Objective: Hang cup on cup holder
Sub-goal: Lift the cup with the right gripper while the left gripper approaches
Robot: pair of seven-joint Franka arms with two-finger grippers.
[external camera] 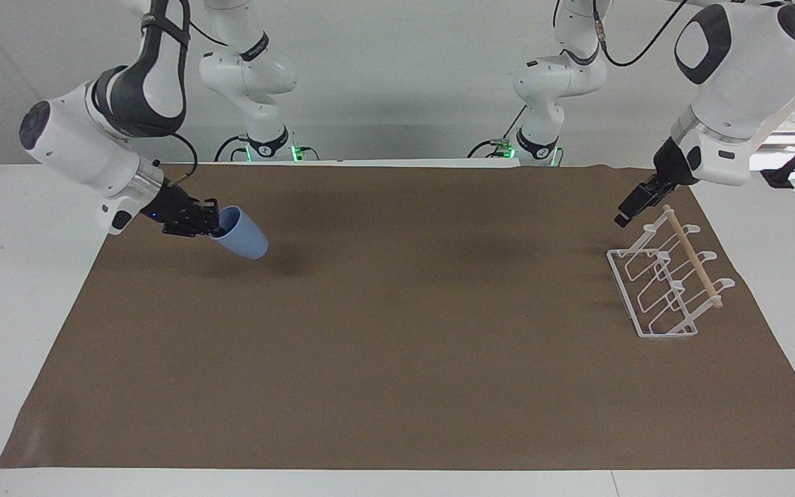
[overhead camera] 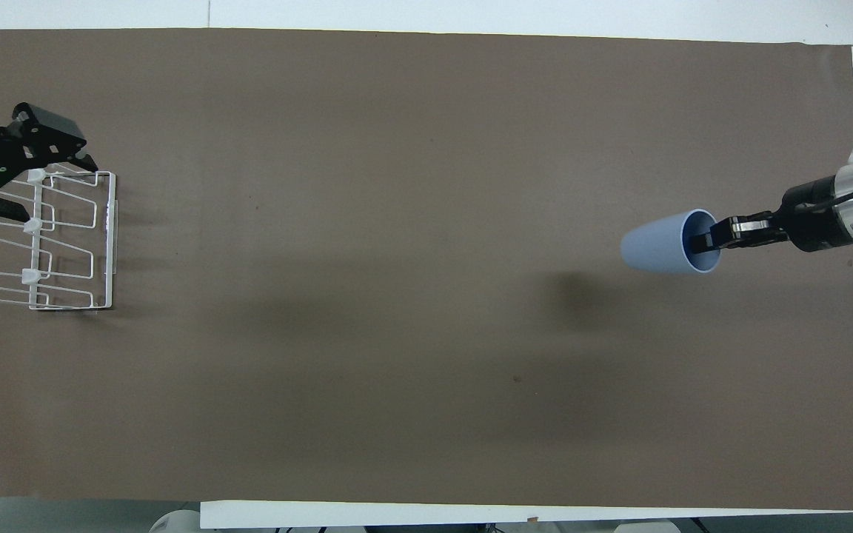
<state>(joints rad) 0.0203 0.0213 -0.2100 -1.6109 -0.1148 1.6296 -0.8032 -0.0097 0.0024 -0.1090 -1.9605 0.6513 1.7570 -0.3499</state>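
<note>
Above the brown mat (external camera: 397,386) at the right arm's end of the table, we carry the cup (external camera: 242,237), tilted on its side. Our right gripper (external camera: 210,219) is clenched on the rim, one finger inside the mouth; so shallow a pinch could let the smooth cup slip. The cup holder (external camera: 663,279) stands well apart, under our left gripper (overhead camera: 64,152), whose jaws are spread and empty.

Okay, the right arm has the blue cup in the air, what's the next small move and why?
Probably carry the cup across the brown mat toward the cup holder. The right gripper is shut on its rim, the cup tilted and off the mat, while the holder sits at the left arm's end under the open left gripper.
</note>
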